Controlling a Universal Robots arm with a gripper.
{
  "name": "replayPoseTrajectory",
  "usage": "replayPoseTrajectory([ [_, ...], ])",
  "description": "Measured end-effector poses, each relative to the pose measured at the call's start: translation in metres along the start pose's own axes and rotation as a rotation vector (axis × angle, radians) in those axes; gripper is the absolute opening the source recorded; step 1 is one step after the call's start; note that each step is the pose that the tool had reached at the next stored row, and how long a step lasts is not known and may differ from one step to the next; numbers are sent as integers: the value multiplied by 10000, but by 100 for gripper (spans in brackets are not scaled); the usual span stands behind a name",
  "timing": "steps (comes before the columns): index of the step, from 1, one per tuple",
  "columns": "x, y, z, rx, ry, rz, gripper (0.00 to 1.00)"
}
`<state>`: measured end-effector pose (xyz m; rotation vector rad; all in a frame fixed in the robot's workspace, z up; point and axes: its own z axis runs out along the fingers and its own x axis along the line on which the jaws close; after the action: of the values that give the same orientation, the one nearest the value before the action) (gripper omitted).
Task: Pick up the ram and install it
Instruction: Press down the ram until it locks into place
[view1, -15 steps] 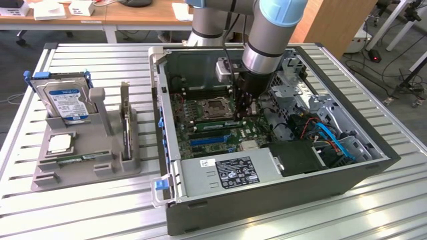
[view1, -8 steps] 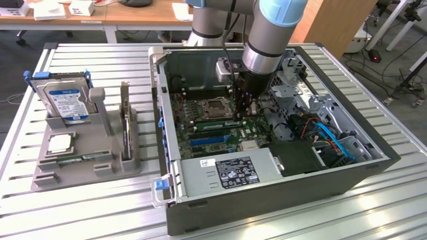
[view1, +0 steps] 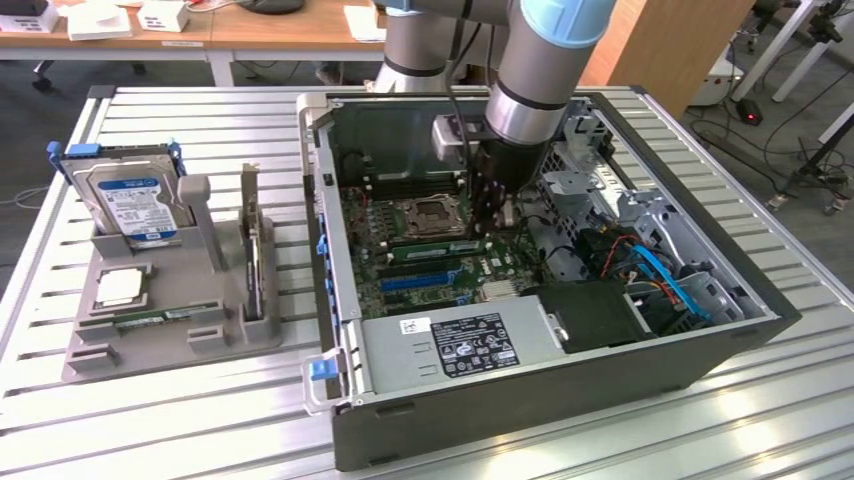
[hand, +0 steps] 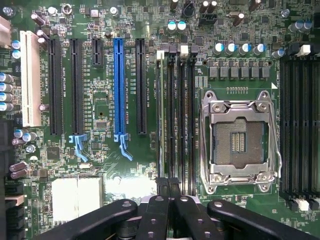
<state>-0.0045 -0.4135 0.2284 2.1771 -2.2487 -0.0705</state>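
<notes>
**End effector closed on nothing above the memory slots**

At the exterior view's left, a grey holder (view1: 174, 310) on the slatted surface (view1: 160, 420) carries a blue-labelled hard drive (view1: 130, 205) and a loose processor (view1: 118, 288). To its right sits the open computer case (view1: 534, 330), the arm reaching down inside it. The end effector (view1: 497, 205) is closed on nothing, above the memory slots (hand: 181, 120) beside the empty processor socket (hand: 239, 140). The power supply (view1: 461, 345) lies along the case's near edge.
</notes>
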Motion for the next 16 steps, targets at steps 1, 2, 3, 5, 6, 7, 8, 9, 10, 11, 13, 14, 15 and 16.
replayPoseTrajectory([
  [1, 0, 0, -10, 0, 1, 0, 9],
  [2, 0, 1, -21, 0, 1, 1, 9],
  [3, -1, 1, -30, 0, 1, 0, 9],
  [5, -1, 2, -49, 0, 1, 0, 9],
  [6, -1, 2, -58, 0, 1, 0, 9],
  [7, -1, 2, -67, 0, 1, 0, 9],
  [8, -2, 3, -78, 0, 1, 0, 9],
  [9, -2, 3, -88, 0, 1, 0, 9],
  [10, -2, 4, -97, 0, 1, 0, 9],
  [11, -2, 4, -106, 0, 0, 0, 9],
  [13, -3, 5, -126, 0, 0, 0, 9],
  [14, -3, 5, -137, 0, 1, 0, 9],
  [15, -3, 6, -149, 0, 1, 0, 9],
  [16, -4, 6, -159, 0, 1, 0, 9],
])
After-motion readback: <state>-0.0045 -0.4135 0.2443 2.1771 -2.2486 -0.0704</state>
